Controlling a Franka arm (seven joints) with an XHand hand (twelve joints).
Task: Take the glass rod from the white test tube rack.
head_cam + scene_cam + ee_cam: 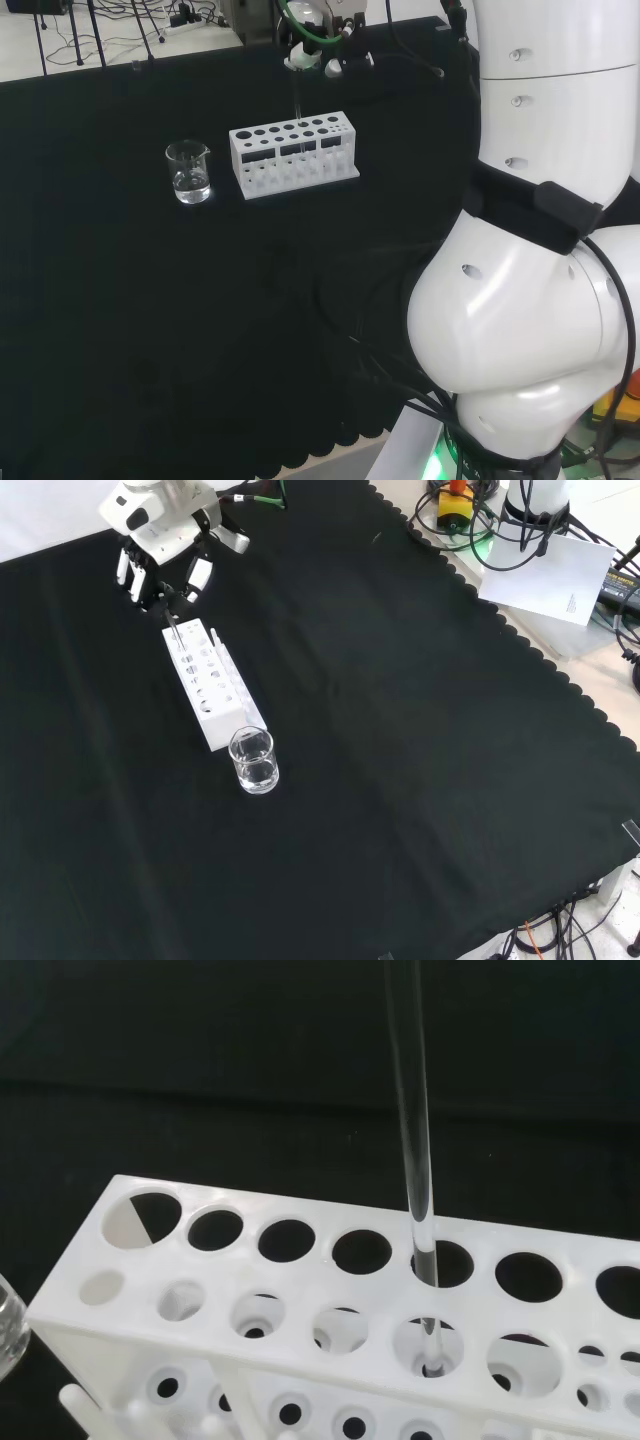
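Three items on the black cloth [400,730], listed for you from near to far in the front view.

1. Beaker [254,760]: clear, upright, a little clear liquid at the bottom. It stands just beside the near end of the rack. Not part of your task.

2. White test tube rack [207,685]: long block with rows of round holes, running from the beaker toward 11 o'clock in the front view.

3. Glass rod [415,1150]: clear, thin, long axis close to upright. The wrist view shows it passing down through one top hole in the row of large holes, its lower tip seated in the tier beneath. It sits toward the far end of the rack.

4. Hand [160,565]: directly over the far end of the rack, at 12 o'clock from the rod, so the rod's upper end reaches up to the fingers [197,577]. They point downward about it; whether they have closed on the rod you cannot tell.

Judgement: your move turns on a straight lift along the rod's axis, clear of the hole.
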